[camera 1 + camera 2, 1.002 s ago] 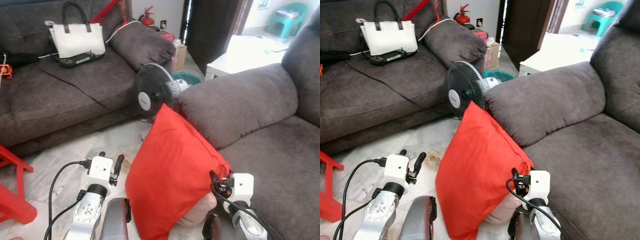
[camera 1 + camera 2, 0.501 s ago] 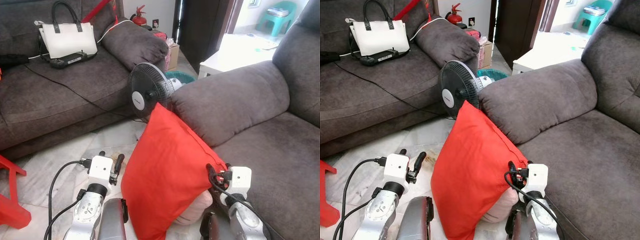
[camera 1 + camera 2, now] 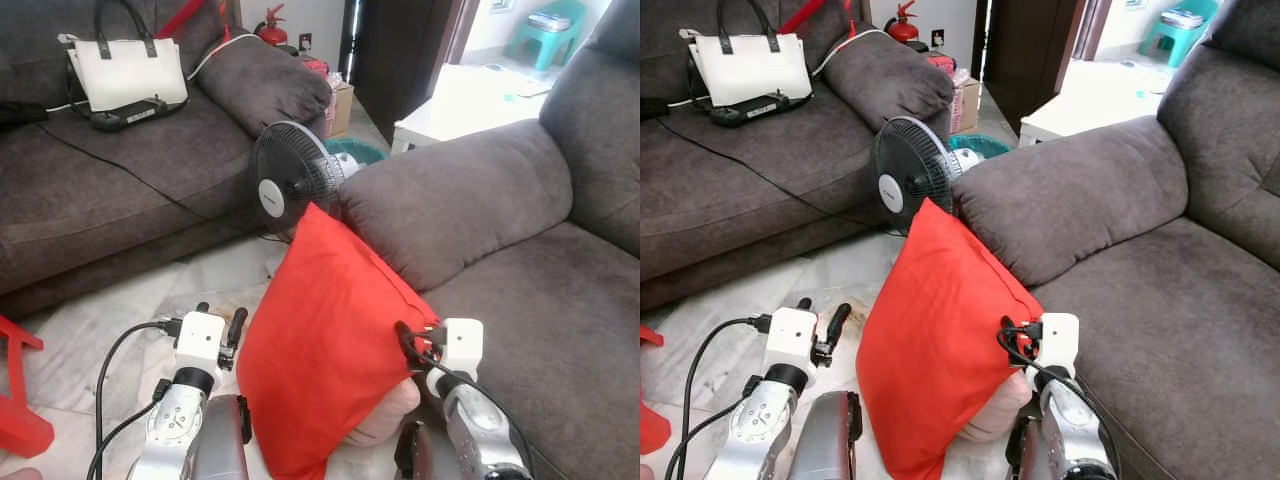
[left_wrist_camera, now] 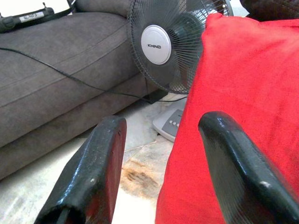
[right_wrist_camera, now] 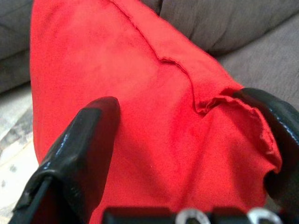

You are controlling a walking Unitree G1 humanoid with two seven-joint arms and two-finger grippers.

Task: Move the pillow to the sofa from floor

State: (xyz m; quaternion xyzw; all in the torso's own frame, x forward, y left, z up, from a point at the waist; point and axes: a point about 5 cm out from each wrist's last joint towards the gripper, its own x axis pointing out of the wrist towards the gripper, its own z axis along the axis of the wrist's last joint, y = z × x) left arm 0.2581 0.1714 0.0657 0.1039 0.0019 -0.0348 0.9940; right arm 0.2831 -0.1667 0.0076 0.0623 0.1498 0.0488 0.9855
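Right tool (image 5: 187, 140) around pillow (image 3: 330, 340)

"KHIND" in small dark letters on the white round hub of the black fan (image 4: 177, 44), read in the left wrist view; white label on the black device (image 4: 28, 17) on the sofa, lettering too small to read

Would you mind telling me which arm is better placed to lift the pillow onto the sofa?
Right: the right gripper has its jaws around the red pillow beside the sofa; the left gripper is open alongside it.
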